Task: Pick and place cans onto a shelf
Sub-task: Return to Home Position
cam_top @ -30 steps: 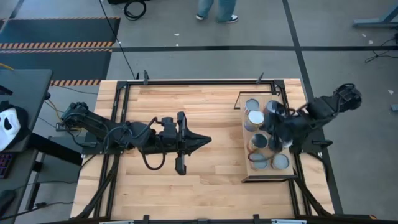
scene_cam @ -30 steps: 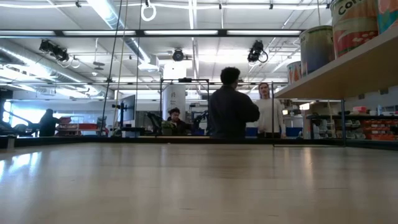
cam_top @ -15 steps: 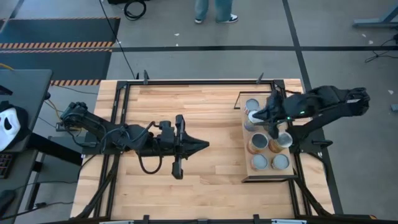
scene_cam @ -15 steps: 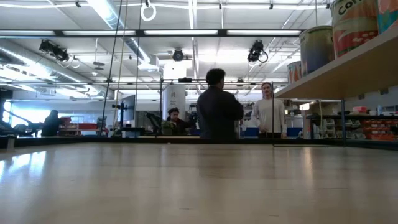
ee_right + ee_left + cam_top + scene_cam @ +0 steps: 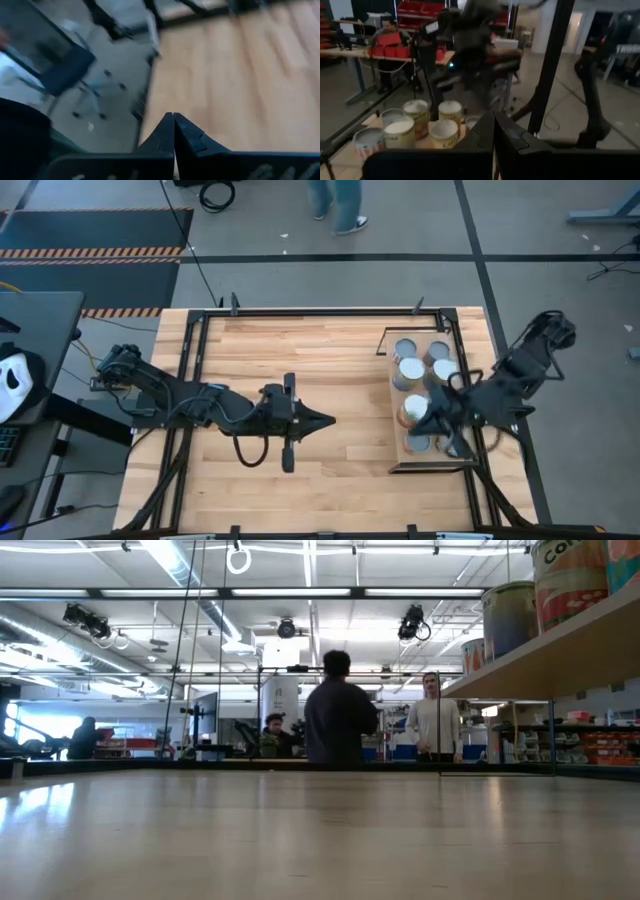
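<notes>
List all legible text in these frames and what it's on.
"Co": the start of a word cut off by the picture's edge, on the red-label can standing on the shelf, low view.
Side labels of the other cans, left wrist view: not legible.
High view: only the can tops show, with no text on them.
Right wrist view: none.

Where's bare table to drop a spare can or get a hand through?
Free: the tabletop strip between the far rail and the left arm; the near strip along the front edge; the gap between the left gripper and the shelf. Crowded: the shelf, packed with cans, right gripper over it.
</notes>
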